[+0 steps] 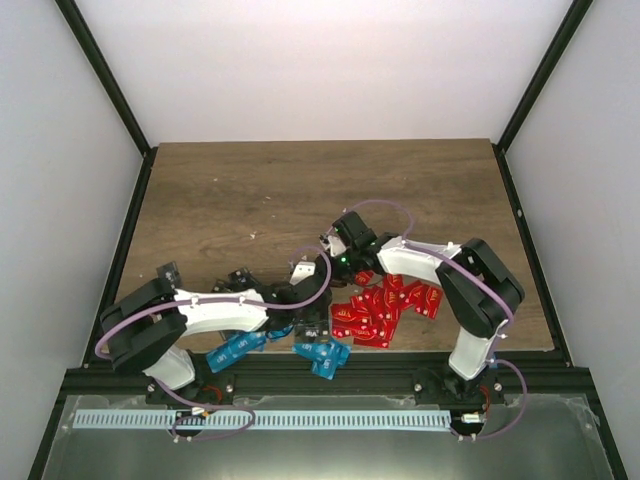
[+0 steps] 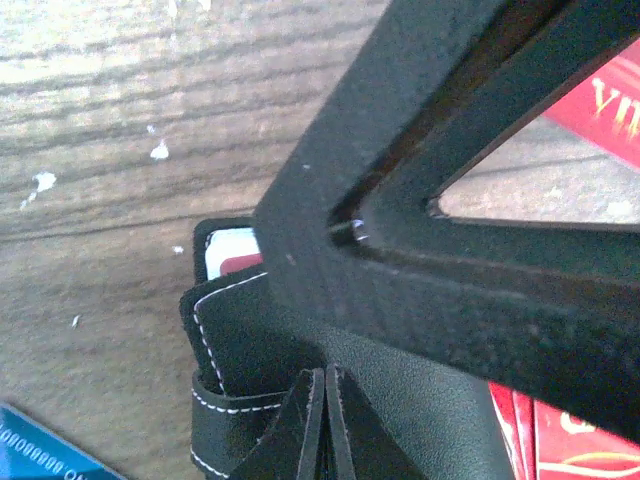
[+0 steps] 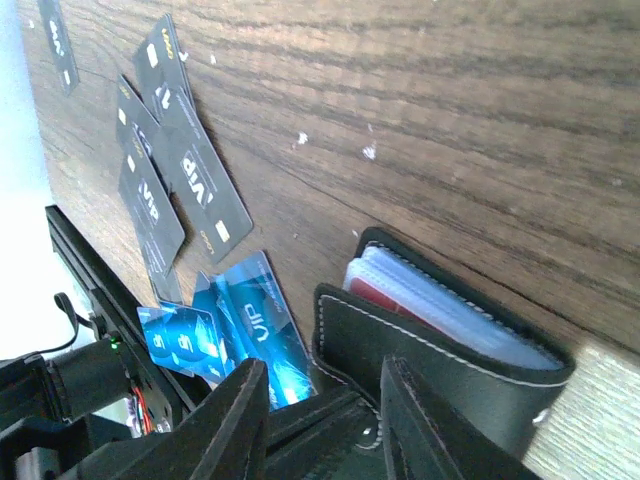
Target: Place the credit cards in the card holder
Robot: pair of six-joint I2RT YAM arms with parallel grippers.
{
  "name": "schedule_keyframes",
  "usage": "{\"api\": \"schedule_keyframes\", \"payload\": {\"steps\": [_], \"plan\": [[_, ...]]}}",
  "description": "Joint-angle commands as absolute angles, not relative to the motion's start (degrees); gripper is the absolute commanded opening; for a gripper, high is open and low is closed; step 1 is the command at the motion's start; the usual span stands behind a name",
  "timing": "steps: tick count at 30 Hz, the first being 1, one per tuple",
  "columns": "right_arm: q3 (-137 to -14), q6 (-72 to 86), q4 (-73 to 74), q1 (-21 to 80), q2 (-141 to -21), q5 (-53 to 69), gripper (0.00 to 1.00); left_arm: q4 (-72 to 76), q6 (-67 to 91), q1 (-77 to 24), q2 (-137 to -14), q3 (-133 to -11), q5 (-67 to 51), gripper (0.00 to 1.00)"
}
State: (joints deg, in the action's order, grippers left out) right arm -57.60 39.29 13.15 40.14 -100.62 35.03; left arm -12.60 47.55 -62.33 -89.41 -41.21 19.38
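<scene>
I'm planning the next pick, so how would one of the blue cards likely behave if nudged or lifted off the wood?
The blue cards look thin and glossy, so one would probably slide on the table rather than tip. They overlap, so nudging one likely drags its neighbours. Lying flat, an edge seems hard to catch.

The card holder (image 3: pixel 450 360) is finished in black with white stitching and a pale blue-grey inside. The credit cards (image 1: pixel 385 308) are coloured red, bright blue and dark grey, pale-marked.
</scene>
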Motion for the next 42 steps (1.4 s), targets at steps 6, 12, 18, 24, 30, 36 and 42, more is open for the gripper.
{"api": "schedule_keyframes", "payload": {"steps": [6,12,18,24,30,36,42], "plan": [[-62.62,36.7,12.47,39.81,-94.71,36.17,0.34,-33.1,38.75,-62.34,-91.12,-47.33,13.88,0.05],[-62.17,35.46,12.56,37.08,-91.96,34.88,0.35,-33.78,35.83,-62.03,-89.08,-52.07,16.24,0.05],[-62.96,32.85,12.9,33.53,-88.67,32.39,0.61,-35.23,32.94,-60.33,-85.95,-57.51,17.56,0.08],[-63.29,28.26,13.56,26.69,-81.18,23.54,1.0,-34.39,29.14,-54.72,-80.5,-61.96,21.17,0.26],[-61.29,24.33,11.49,24.72,-71.78,9.31,1.0,-30.65,25.81,-46.8,-72.51,-60.99,26.33,0.45],[-51.47,18.58,3.01,24.7,-59.24,1.72,1.0,-26.34,24.13,-38.54,-62.87,-55.37,30.42,0.83],[-46.24,16.43,0.76,24.72,-52.38,2.29,1.0,-22.85,22.14,-35.93,-55.07,-49.87,29.27,1.0]]}}
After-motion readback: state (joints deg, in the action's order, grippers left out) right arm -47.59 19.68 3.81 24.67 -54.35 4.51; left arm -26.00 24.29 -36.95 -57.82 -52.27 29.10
